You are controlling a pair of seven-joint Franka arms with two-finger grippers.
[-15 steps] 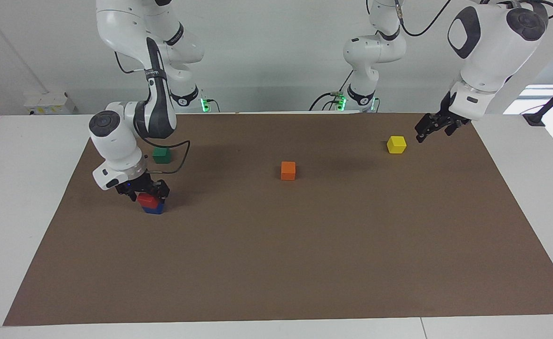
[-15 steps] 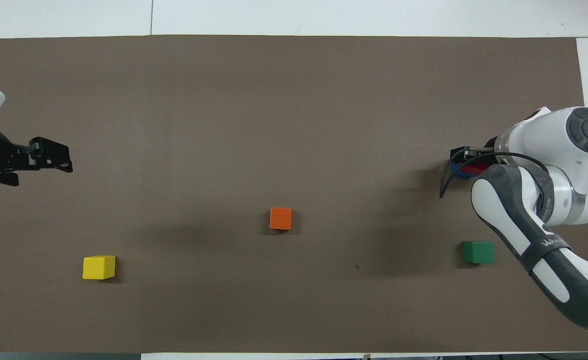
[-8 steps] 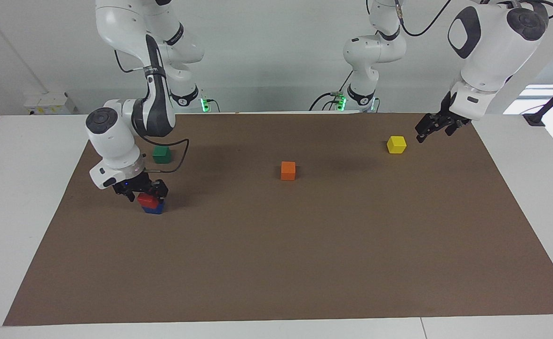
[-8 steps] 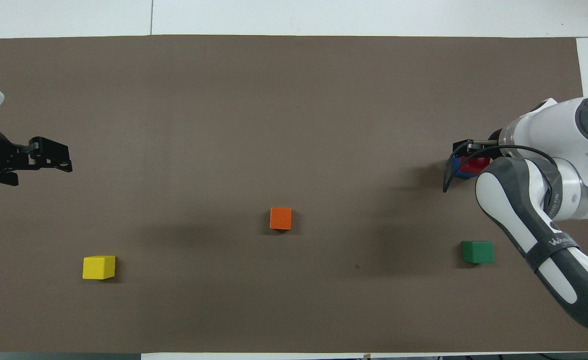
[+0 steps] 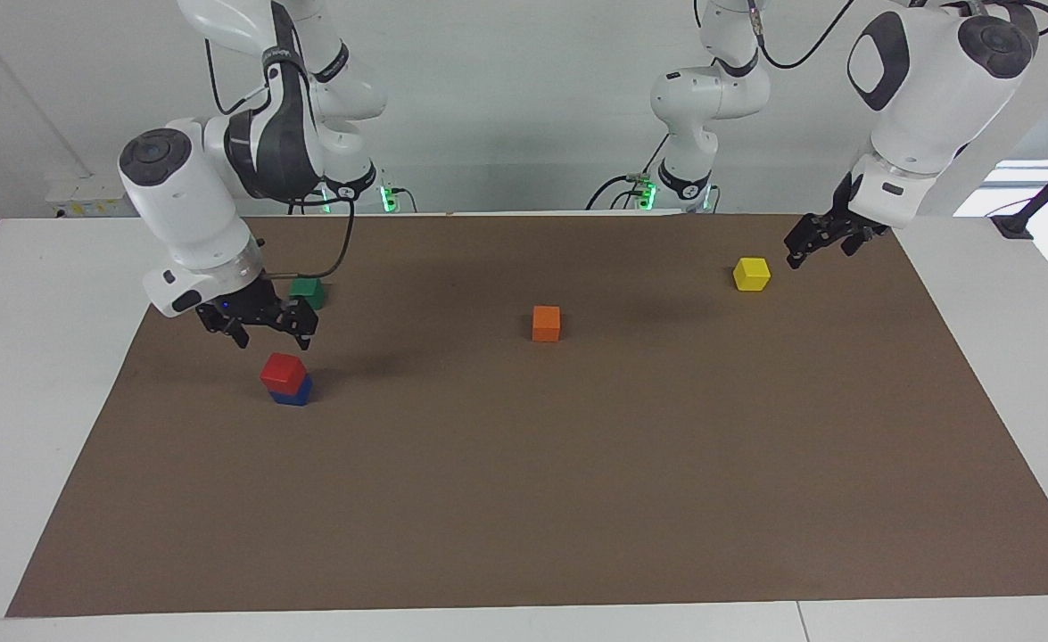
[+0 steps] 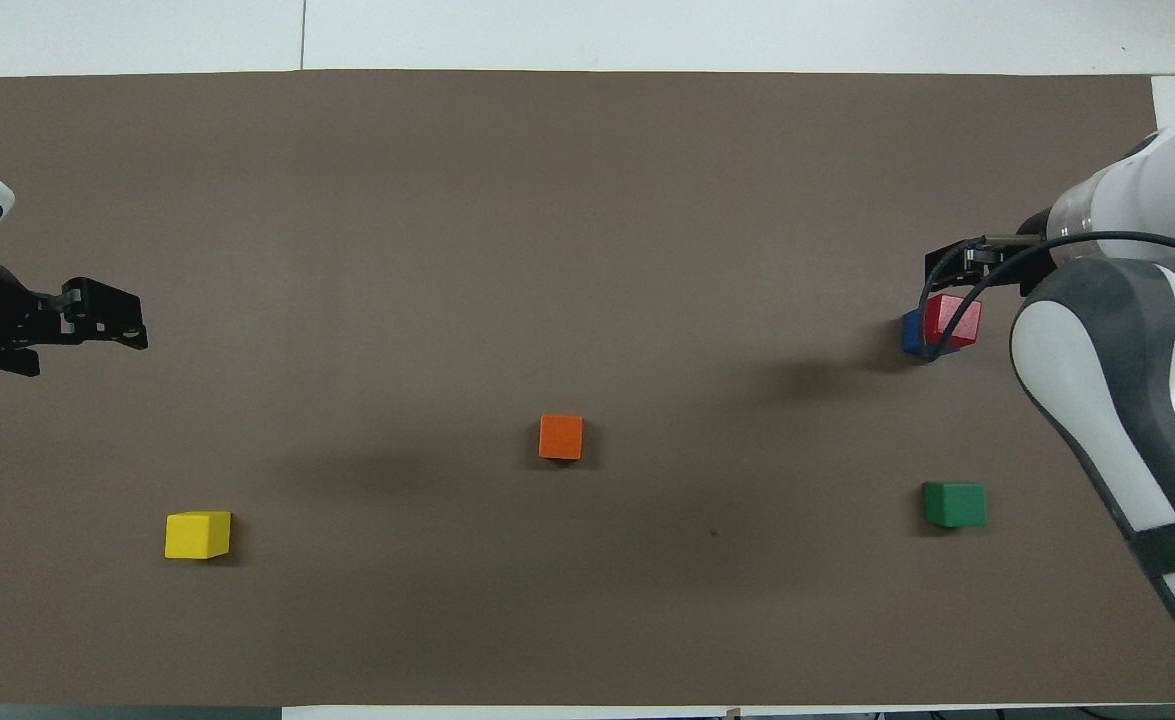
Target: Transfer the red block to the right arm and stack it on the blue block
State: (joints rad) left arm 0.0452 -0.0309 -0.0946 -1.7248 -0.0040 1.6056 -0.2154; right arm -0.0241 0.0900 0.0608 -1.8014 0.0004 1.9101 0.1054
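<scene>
The red block (image 5: 282, 372) sits on top of the blue block (image 5: 293, 393) near the right arm's end of the brown mat. In the overhead view the red block (image 6: 954, 320) covers most of the blue block (image 6: 910, 332). My right gripper (image 5: 272, 337) is open and empty, raised just above the stack and clear of it; it also shows in the overhead view (image 6: 982, 262). My left gripper (image 5: 820, 248) is open and empty, held in the air beside the yellow block (image 5: 751, 273); it also shows in the overhead view (image 6: 107, 322).
An orange block (image 5: 546, 323) lies mid-mat. A green block (image 5: 307, 291) lies nearer to the robots than the stack, close under the right arm. The yellow block (image 6: 197, 534) lies toward the left arm's end. The brown mat (image 5: 577, 499) covers the table.
My right gripper has let go of the red block and risen away from the stack. The red block stays on the blue block. The left arm has hardly moved.
</scene>
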